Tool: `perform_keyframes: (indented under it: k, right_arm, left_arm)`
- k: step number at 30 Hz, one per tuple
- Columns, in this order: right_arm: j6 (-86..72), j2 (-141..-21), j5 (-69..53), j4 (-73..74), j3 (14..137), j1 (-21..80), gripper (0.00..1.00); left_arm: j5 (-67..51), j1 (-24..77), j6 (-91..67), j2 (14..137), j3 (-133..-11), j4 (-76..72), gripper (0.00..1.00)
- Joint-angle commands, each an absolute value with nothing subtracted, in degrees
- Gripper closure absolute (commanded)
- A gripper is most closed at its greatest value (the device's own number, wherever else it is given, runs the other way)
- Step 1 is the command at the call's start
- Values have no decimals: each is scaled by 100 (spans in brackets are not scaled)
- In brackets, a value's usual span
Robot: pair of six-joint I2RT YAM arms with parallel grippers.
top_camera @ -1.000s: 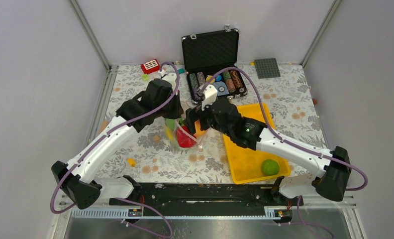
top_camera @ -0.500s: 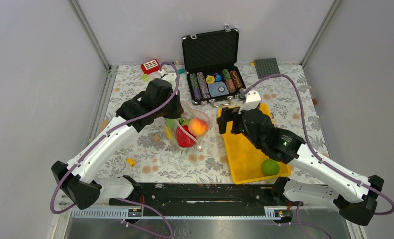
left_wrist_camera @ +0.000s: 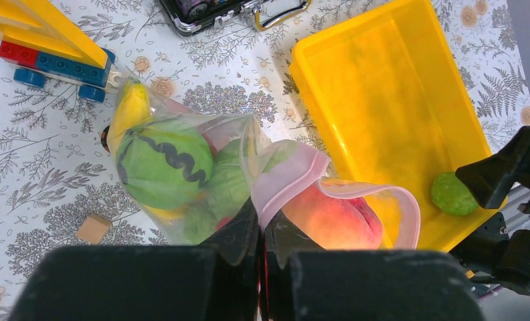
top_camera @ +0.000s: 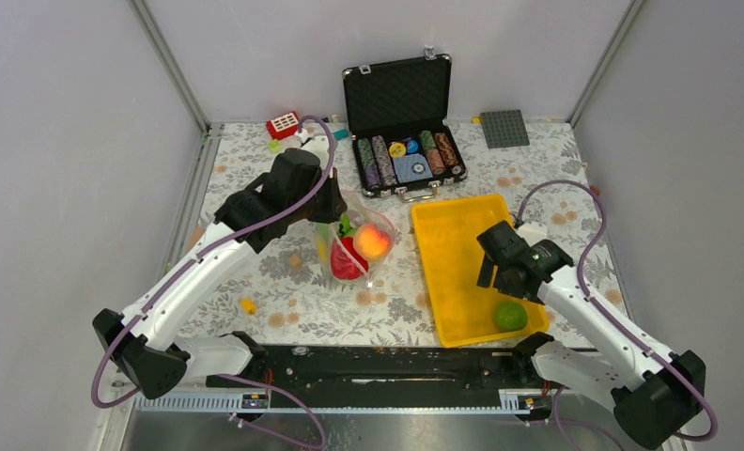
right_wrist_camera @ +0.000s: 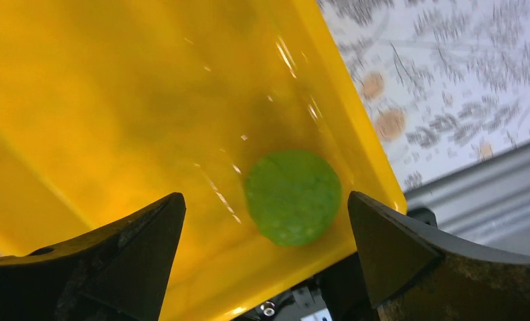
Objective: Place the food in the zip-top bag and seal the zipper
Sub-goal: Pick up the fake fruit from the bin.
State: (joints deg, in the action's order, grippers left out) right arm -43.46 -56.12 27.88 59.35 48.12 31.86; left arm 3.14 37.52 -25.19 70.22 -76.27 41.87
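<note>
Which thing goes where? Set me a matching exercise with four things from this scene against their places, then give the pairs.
Things
1. peach
2. green ball
3. poker chips
4. left claw

Places
A. in the open black case
B. shut on the zip-top bag at its edge
C. in the yellow tray, near corner
D. inside the zip-top bag, at its mouth

Pairs: 1-D, 2-C, 3-A, 4-B

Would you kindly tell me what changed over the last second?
The right arm pulled back from the zip-top bag to the yellow tray, jaws open over the green ball, leaving the peach visible in the bag. The left arm keeps its jaws shut on the bag's edge; ball unmoved.
</note>
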Motion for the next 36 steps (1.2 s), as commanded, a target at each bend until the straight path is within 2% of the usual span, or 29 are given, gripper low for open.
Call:
perform_keyframes:
  k: [1, 15, 22, 27, 32, 36]
  right_arm:
    - [-4917, -5505, 2615, 6339, 4362, 2928, 0]
    - [-4614, -6003, 1949, 5586, 3774, 2874, 1]
    - [-4544, -6377, 1691, 5293, 3591, 2870, 5]
    - [-4437, -6500, 1513, 5107, 3546, 2874, 17]
    - [-4322, -6379, 1437, 5040, 3597, 2874, 42]
    - [-4011, -5990, 1421, 4911, 3794, 2874, 55]
  left_arm:
    - [204, 3744, -2448, 6868, -7683, 3643, 98]
    - [286, 3744, -2417, 6917, -7682, 3657, 98]
    - [359, 3741, -2391, 6900, -7681, 3673, 97]
    - [371, 3733, -2390, 6900, -7671, 3674, 97]
    - [395, 3729, -2399, 6899, -7679, 3683, 97]
    - [419, 3734, -2399, 6899, -7689, 3694, 97]
